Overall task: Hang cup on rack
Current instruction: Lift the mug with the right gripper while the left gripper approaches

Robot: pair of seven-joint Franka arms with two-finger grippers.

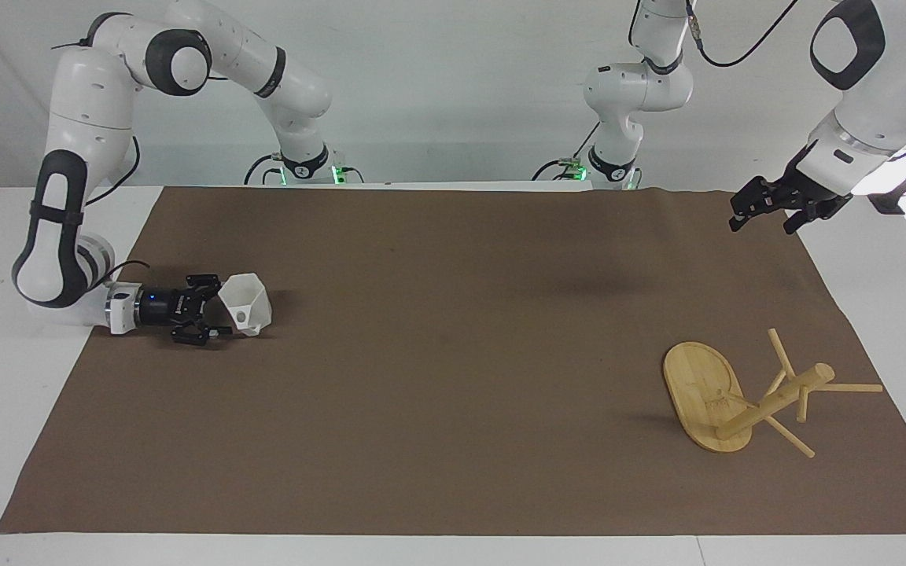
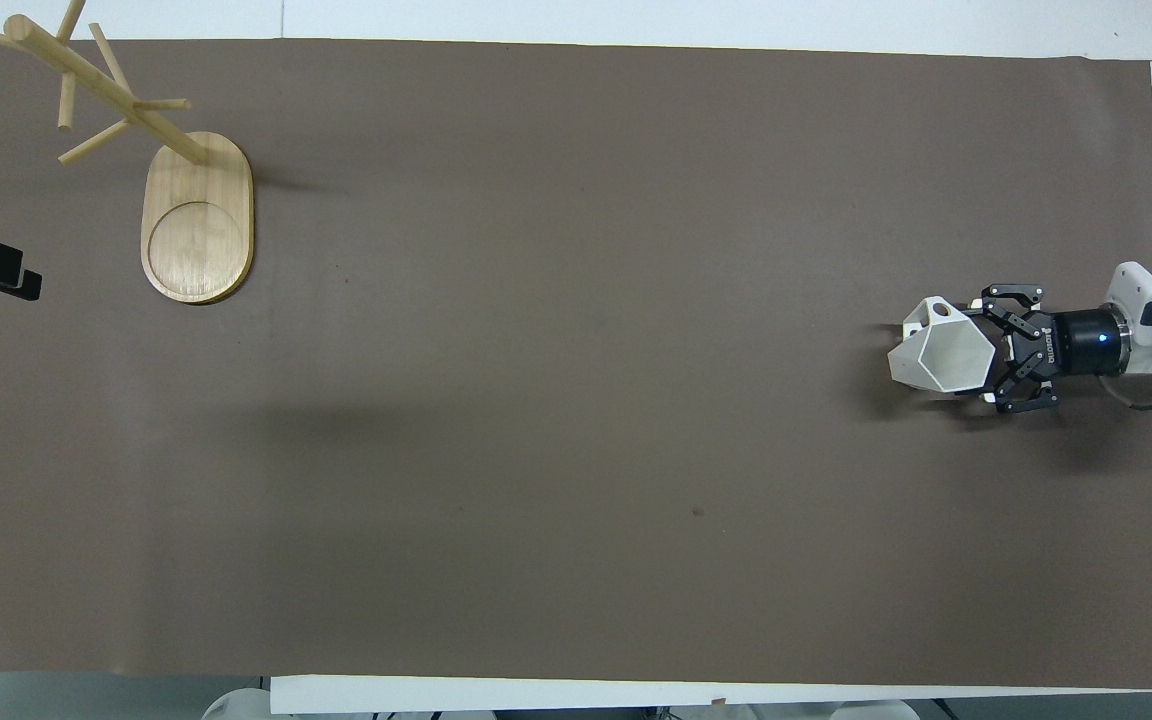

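Brown matting covers the white surface (image 1: 453, 542) almost from edge to edge, with a pale wall at the robots' end.

At the right arm's end of the mat, the faceted white cup (image 1: 247, 303) stands upright, its hexagonal mouth turned upward and its angular handle with the hole showing in the overhead view (image 2: 940, 355). The right tool (image 1: 213, 305) lies low and level just over the mat, pointing toward the cup's side. Its fingers are spread about as wide as the cup, one on each side of it, at or just against it. Whether they press on it I cannot tell. The same tool (image 2: 984, 346) in the overhead view shows its black linkage flared open around the cup's edge.

Well apart from all this, at the left arm's end of the mat, the bamboo mug rack (image 1: 740, 397) stands on its flat oval base, and it lies farther from the robots than the cup. Its thick post rises with thin pegs sticking out, all bare, as the overhead view (image 2: 196, 215) shows too.

The left arm waits with its left tool (image 1: 762, 216) raised over the mat's corner at its own end, fingers parted and holding nothing.
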